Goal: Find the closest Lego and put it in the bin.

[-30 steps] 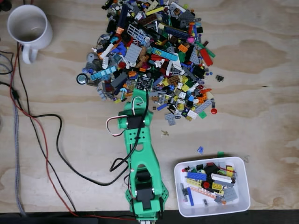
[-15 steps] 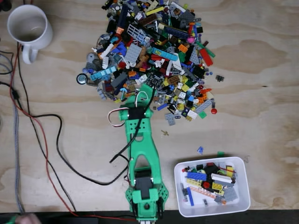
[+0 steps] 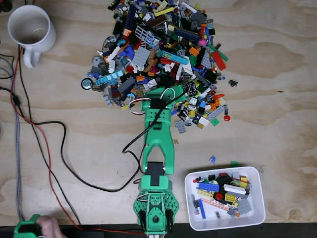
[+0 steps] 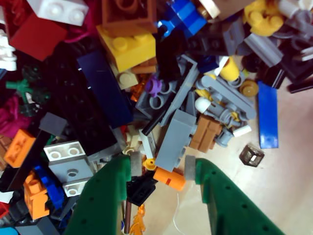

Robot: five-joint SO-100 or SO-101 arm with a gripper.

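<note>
Now the gripper point(image 4: 161, 169) stands open at the near edge of the Lego pile point(image 3: 161, 54), an orange piece point(image 4: 169, 178) between its fingers.

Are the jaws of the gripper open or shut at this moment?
Open. In the wrist view the gripper has its two green jaws apart, with a small orange piece lying between them at the edge of the Lego pile.

Your green arm point(image 3: 157, 148) stretches up the middle of the fixed view. In the wrist view your gripper point(image 4: 164, 166) enters from the bottom edge, jaws parted.
</note>
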